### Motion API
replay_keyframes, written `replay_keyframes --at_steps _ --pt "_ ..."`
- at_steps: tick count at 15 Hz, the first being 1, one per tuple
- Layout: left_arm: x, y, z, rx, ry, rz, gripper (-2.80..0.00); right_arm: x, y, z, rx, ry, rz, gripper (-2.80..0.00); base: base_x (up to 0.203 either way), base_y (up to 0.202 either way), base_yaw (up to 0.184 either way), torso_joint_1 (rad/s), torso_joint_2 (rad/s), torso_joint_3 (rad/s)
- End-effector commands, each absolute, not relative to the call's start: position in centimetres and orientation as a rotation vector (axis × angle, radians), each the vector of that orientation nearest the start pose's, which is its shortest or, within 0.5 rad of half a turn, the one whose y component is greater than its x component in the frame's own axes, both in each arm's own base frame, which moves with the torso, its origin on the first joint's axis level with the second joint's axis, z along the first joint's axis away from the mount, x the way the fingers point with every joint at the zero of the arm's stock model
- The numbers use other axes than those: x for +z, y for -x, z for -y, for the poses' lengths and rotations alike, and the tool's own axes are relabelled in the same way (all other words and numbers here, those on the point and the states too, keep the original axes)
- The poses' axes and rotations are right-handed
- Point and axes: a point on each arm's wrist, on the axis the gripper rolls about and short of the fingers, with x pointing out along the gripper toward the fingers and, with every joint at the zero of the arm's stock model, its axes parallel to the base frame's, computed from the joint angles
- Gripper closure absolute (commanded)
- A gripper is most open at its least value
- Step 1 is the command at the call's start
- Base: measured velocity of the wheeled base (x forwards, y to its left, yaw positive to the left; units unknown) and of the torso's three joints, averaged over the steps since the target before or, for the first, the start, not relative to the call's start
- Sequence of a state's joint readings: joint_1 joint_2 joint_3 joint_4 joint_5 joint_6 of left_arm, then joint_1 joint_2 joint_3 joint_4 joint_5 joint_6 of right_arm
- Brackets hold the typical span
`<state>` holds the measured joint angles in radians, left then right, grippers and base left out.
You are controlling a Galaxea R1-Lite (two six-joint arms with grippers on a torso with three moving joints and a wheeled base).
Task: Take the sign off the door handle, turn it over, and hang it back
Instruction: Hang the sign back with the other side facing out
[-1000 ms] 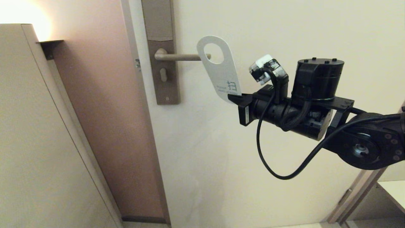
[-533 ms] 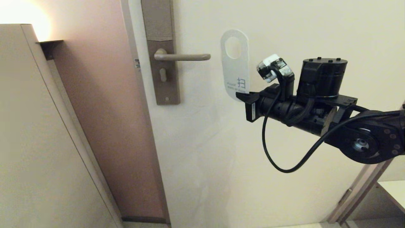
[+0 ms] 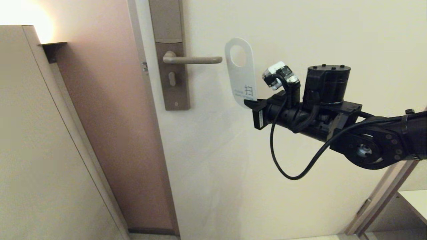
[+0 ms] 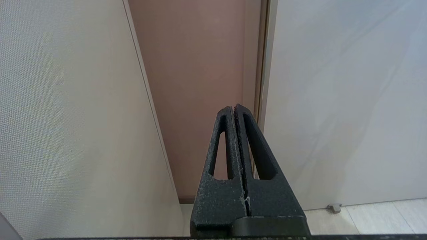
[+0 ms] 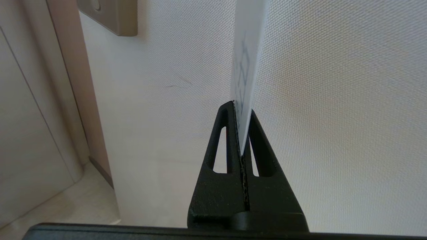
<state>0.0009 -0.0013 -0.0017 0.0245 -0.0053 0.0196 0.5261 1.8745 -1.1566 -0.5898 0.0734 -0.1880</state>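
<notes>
The sign shows its white side with dark print. It stands nearly upright, its oval hole uppermost, just right of the door handle's tip and off it. The door handle is a beige lever sticking out rightward from a tall brownish plate. My right gripper is shut on the sign's lower end, the arm reaching in from the right. In the right wrist view the sign rises edge-on from between the right gripper fingers. My left gripper is shut on nothing, low down, facing the door edge.
The cream door fills the middle and right. A pinkish wall strip and a beige cabinet panel stand to the left. A shelf corner shows at the lower right. A small door stop sits on the floor.
A second ago the sign's hole was around the lever's tip. The right gripper pulled it off to the right and up, then brought it back left and lower, beside the tip.
</notes>
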Motion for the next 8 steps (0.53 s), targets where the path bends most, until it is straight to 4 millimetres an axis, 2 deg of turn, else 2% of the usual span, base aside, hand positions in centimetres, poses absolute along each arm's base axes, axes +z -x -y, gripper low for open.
replay_keyframes --at_steps 1,8 --pt "7.3 2.3 0.0 -0.005 -0.020 -0.023 0.00 21.2 -32.6 -19.5 0.617 0.215 -0.069 0.00 0.000 0.000 0.000 0.000 0.00 0.000" --pt "7.3 2.3 0.0 -0.005 -0.020 -0.023 0.00 20.9 -33.3 -21.0 0.642 0.235 -0.052 0.00 0.000 0.000 0.000 0.000 0.00 0.000"
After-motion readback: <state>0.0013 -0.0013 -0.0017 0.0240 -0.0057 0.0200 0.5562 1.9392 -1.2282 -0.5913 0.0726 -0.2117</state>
